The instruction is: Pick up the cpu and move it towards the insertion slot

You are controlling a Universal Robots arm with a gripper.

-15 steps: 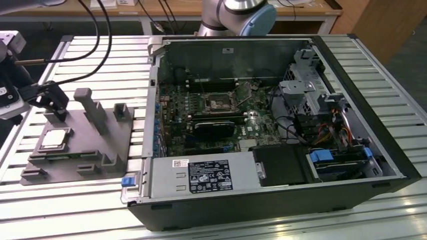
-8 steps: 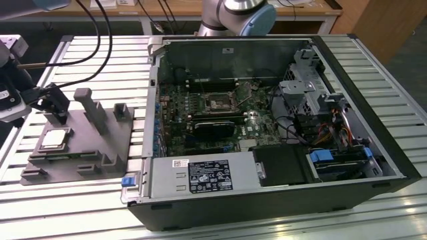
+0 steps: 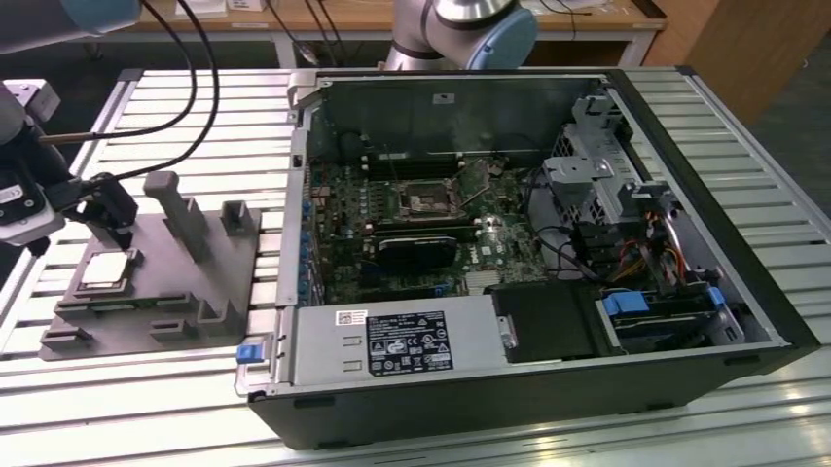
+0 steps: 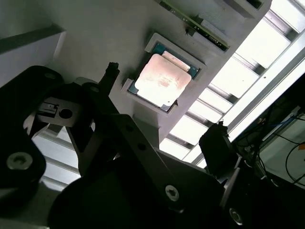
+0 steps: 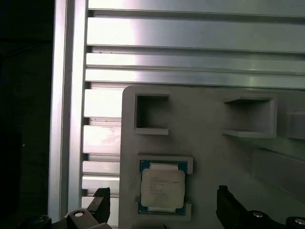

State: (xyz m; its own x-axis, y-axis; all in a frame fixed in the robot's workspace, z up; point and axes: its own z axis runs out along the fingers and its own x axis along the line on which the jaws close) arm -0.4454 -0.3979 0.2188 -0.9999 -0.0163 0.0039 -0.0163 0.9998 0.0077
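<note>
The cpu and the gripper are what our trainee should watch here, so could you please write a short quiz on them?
1. True or false: the cpu lies in a pocket of the grey fixture.
2. Pick one. The gripper is: A) shut on the cpu; B) open, its fingers spread wider than the cpu; C) above the motherboard inside the computer case.
3. In the exterior view, to which side of the insertion slot is the cpu?

Key: 1 true; 2 B; 3 the exterior view's left.
</note>
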